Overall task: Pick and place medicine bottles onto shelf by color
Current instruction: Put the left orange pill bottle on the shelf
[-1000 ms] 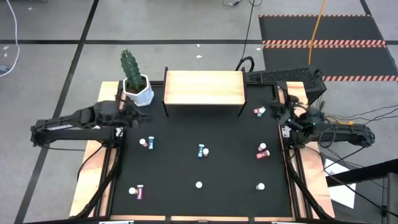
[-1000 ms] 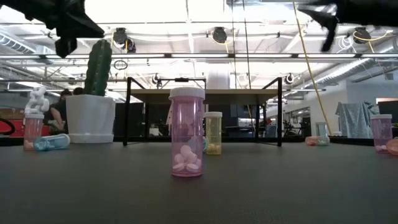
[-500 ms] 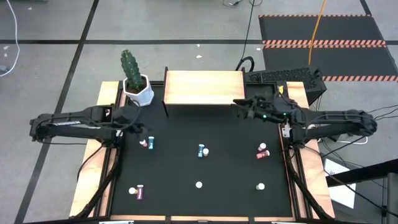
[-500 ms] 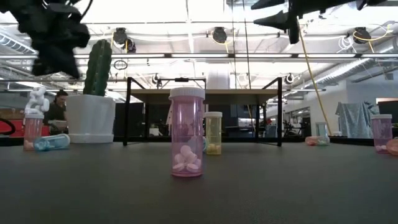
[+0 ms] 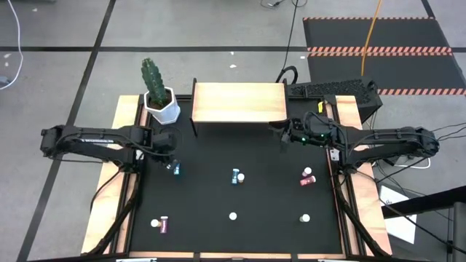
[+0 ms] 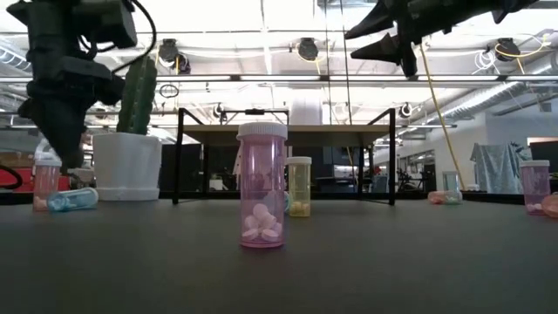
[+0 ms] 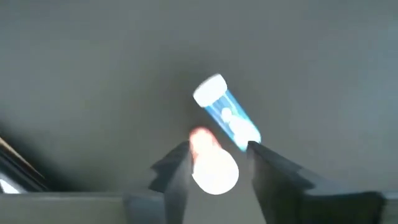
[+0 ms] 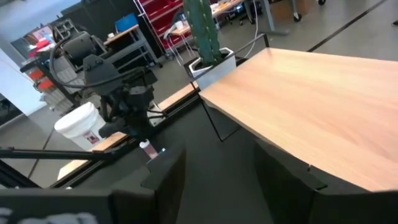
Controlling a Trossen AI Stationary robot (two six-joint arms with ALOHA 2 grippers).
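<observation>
My left gripper [image 7: 214,171] points down, open, at the table's left. Its fingers stand on either side of an upright pink bottle [image 7: 213,167] with a white cap; no touch shows. A blue bottle [image 7: 227,116] lies on its side right beside it. The low view has this gripper [image 6: 59,155] just above the pink bottle [image 6: 45,185]. My right gripper [image 5: 280,132] hangs open and level at the right front corner of the wooden shelf [image 5: 239,102], above the table and holding nothing [image 8: 221,180].
More bottles stand or lie about the black table: a blue one [image 5: 237,176] in the middle, a pink one [image 5: 307,177] at the right, a purple one [image 5: 160,224] near the front left, two [image 5: 233,215] [image 5: 304,217] near the front. A potted cactus [image 5: 156,91] stands left of the shelf.
My left gripper has moved toward the table's middle and down, tipping from slanting to pointing straight down over the pink bottle. My right gripper has swung from the table's right edge toward the left, to the shelf's right front corner, and levelled out. No bottle has moved.
</observation>
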